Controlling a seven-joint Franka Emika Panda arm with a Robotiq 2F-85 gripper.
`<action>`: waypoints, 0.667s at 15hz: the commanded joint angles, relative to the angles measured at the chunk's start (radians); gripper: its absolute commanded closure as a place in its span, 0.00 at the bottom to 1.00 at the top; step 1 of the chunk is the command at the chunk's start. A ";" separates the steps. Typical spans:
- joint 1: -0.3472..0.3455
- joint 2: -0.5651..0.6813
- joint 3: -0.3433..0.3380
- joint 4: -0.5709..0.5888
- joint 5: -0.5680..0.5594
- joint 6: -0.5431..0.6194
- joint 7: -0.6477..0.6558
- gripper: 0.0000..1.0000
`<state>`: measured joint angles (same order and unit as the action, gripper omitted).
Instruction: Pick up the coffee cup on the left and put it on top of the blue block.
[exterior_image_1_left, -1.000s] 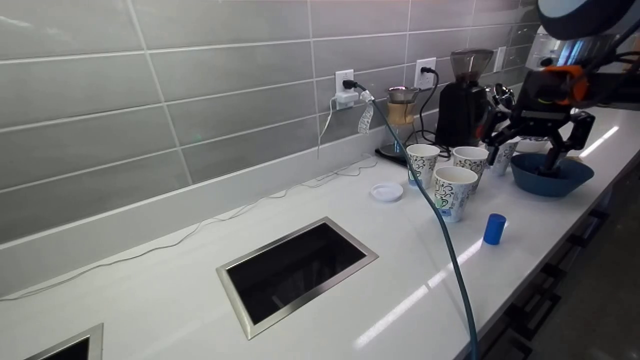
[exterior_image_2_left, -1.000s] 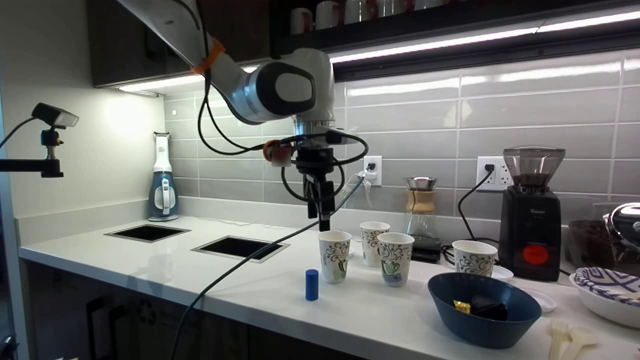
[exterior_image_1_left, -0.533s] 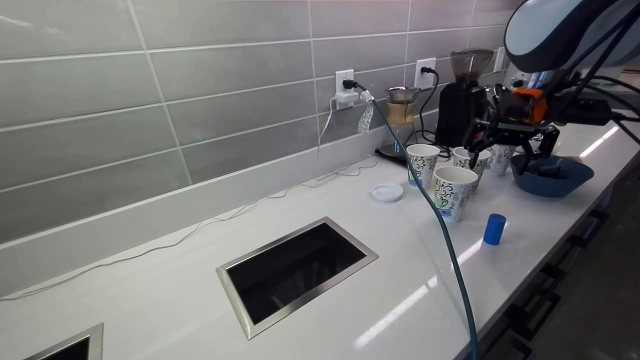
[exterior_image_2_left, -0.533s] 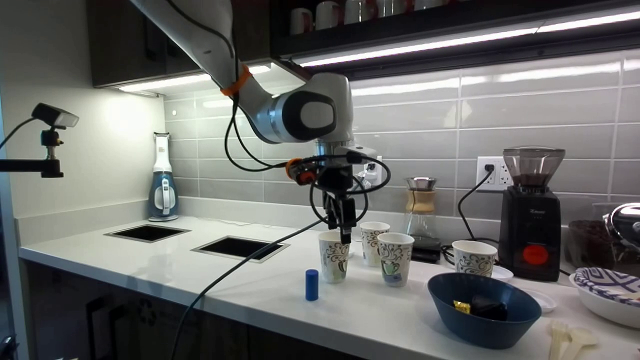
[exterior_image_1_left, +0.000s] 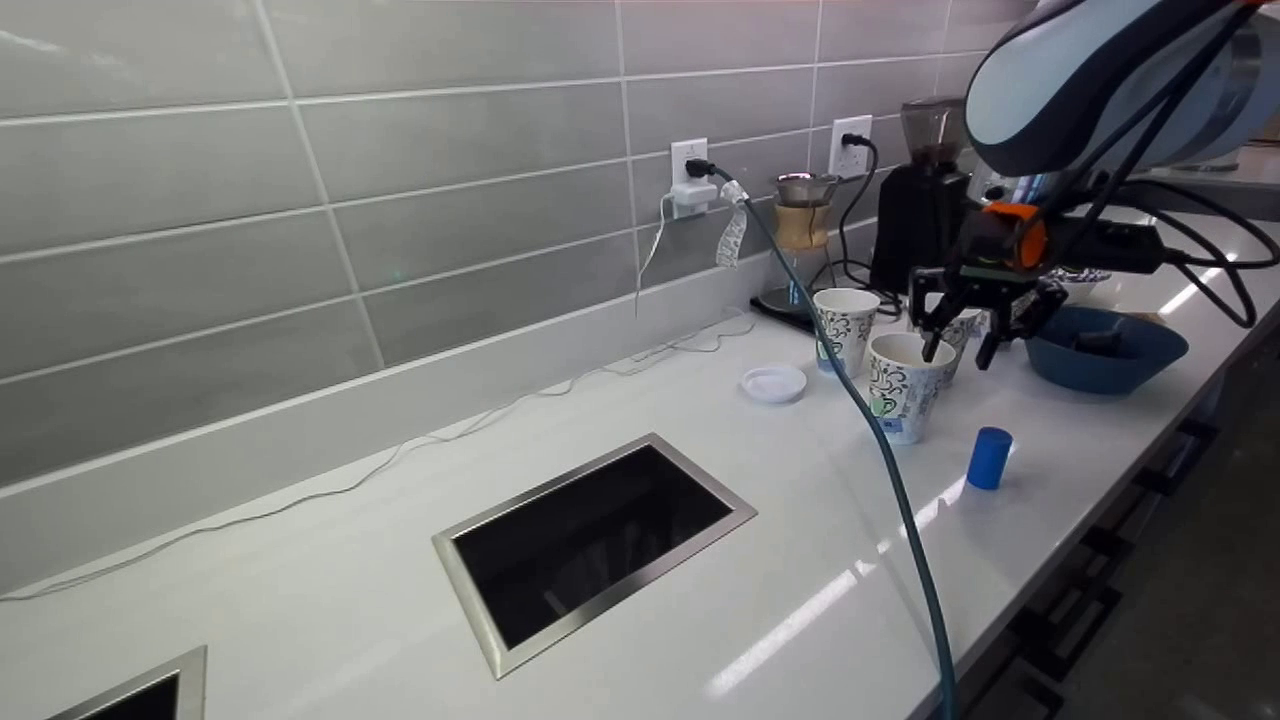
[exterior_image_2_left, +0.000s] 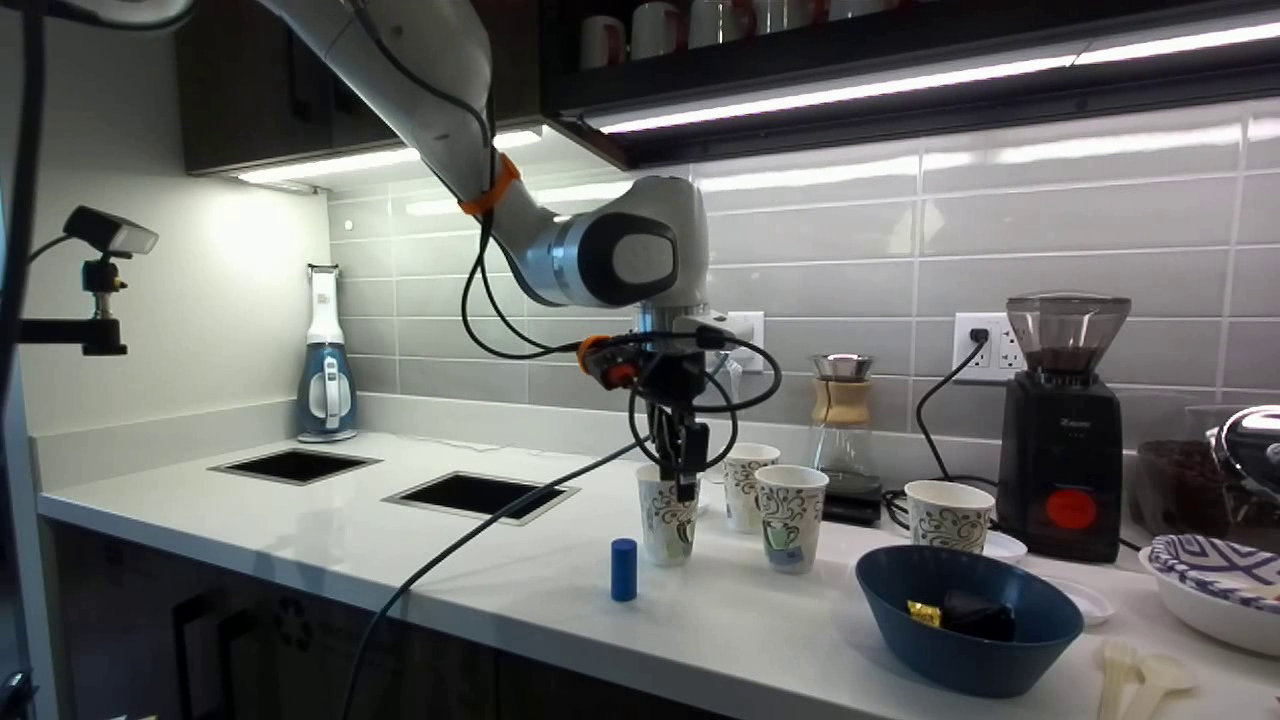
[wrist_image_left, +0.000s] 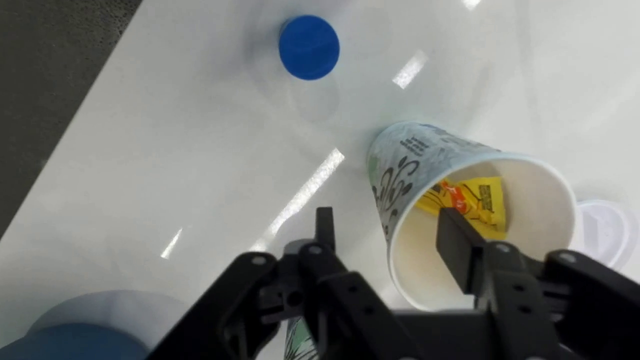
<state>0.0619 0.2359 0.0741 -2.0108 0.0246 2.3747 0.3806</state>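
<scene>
nothing is held by the hand, its jaws well parted. the coffee cup should be straddled at its rim, then pinched gently (paper may crumple).

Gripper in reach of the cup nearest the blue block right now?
Probably yes: the gripper is open, with one finger over the mouth of the cup and the other outside its rim. The yellow packet inside might limit how deep that finger goes.
</scene>
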 joint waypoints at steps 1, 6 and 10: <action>0.019 0.027 -0.015 0.029 0.014 0.011 -0.004 0.63; 0.021 0.029 -0.017 0.034 0.011 0.008 -0.006 0.98; 0.020 -0.004 -0.015 0.026 0.016 -0.012 -0.010 1.00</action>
<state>0.0659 0.2500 0.0727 -1.9937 0.0247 2.3751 0.3806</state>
